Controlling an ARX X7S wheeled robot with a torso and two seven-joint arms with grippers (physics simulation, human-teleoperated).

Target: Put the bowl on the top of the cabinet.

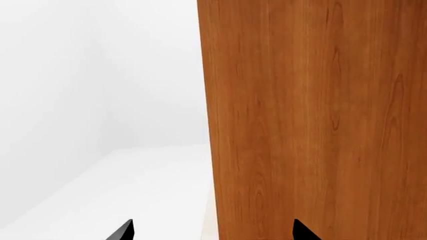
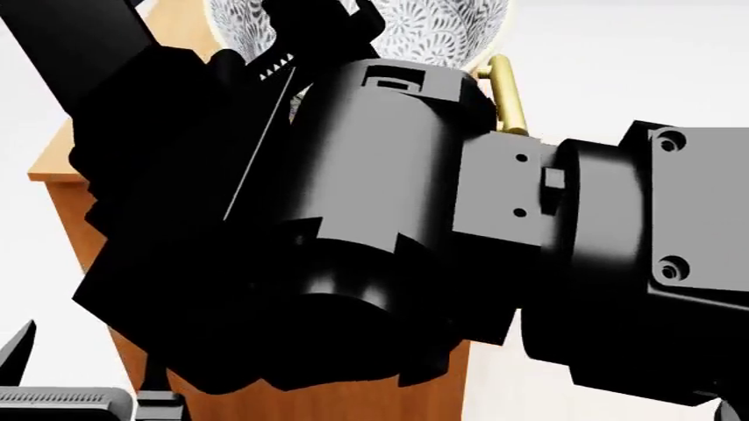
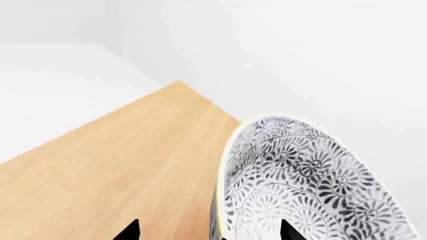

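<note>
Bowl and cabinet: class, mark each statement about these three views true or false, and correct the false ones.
1. The bowl carries a grey-black floral pattern. True.
2. The right wrist view shows the bowl over the cabinet's light wood top. True.
3. The left claw grips the bowl. False: nothing sits between its fingertips, and it faces the cabinet's side.
4. The cabinet is painted blue. False: it is orange-brown wood.
5. The head view shows the whole bowl unobstructed. False: a black arm hides most of it; only its patterned part shows at the top edge.
</note>
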